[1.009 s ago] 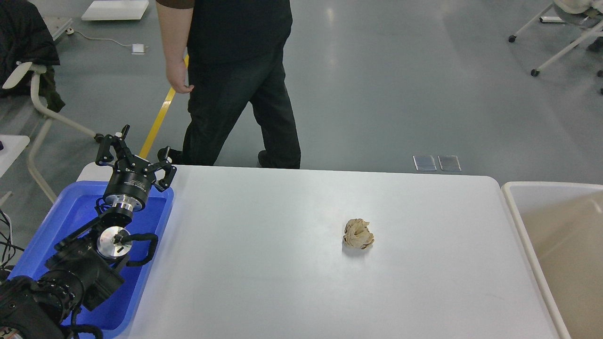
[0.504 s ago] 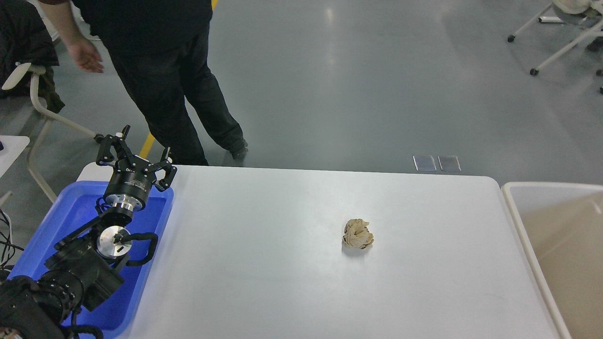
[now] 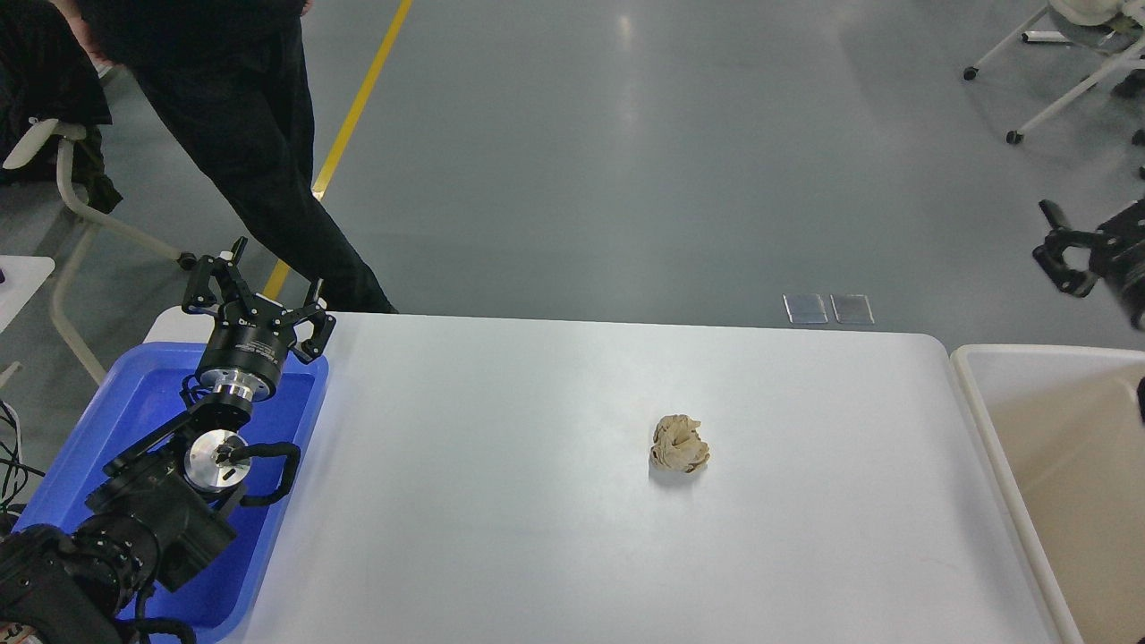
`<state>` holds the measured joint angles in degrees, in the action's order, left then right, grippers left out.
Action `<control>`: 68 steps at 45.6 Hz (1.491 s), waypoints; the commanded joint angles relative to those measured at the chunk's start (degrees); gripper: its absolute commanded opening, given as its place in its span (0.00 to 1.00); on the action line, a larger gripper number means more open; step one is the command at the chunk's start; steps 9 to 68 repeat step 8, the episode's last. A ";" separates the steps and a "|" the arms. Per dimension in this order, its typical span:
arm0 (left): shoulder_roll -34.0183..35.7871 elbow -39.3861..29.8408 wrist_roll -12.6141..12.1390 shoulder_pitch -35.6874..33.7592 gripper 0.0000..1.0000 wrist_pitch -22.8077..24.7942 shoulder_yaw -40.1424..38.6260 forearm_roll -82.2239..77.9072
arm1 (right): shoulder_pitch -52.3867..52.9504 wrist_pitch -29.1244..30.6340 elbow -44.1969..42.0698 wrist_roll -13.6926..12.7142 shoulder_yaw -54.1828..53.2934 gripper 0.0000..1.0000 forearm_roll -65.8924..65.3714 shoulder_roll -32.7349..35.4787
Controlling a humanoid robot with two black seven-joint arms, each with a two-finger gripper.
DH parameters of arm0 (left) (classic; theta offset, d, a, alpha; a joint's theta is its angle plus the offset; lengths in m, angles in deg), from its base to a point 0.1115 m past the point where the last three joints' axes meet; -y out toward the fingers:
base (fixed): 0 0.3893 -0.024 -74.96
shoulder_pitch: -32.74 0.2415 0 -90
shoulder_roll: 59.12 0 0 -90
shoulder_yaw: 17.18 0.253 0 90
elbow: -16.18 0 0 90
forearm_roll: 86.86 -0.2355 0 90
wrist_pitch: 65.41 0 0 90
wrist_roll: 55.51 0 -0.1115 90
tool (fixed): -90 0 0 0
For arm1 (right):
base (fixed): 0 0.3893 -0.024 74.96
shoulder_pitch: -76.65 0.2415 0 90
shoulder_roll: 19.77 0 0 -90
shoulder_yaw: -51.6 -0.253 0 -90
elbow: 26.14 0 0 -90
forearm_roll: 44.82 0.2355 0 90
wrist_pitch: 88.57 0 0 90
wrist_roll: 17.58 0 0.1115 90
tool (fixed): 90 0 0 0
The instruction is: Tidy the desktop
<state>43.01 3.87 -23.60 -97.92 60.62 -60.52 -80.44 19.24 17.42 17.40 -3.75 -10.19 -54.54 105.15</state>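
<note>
Our right gripper point(image 3: 1066, 252) barely enters at the right edge, blurred; the arm behind it is cut off, and we can't tell how its jaws stand. The beige bin point(image 3: 975, 394) is cropped right and bottom, so most of its inside is out of view. Our left arm point(image 3: 134, 510) hides much of the blue tray point(image 3: 143, 402) floor. The desktop point(image 3: 537, 501) loses its near edge to the frame bottom. The person point(image 3: 233, 134) is cut off above the waist. The chair point(image 3: 63, 179) at left is partly cropped.
</note>
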 commanded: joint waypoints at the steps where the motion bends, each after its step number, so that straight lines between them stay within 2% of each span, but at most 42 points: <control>1: -0.09 0.00 0.00 0.06 1.00 0.00 0.00 -0.01 | -6.49 0.01 0.41 0.68 -1.41 1.00 -0.21 -7.23; 68: -0.09 0.00 0.00 -0.03 1.00 0.00 0.00 -0.01 | -6.84 0.10 0.41 0.77 -1.49 1.00 -0.21 -7.85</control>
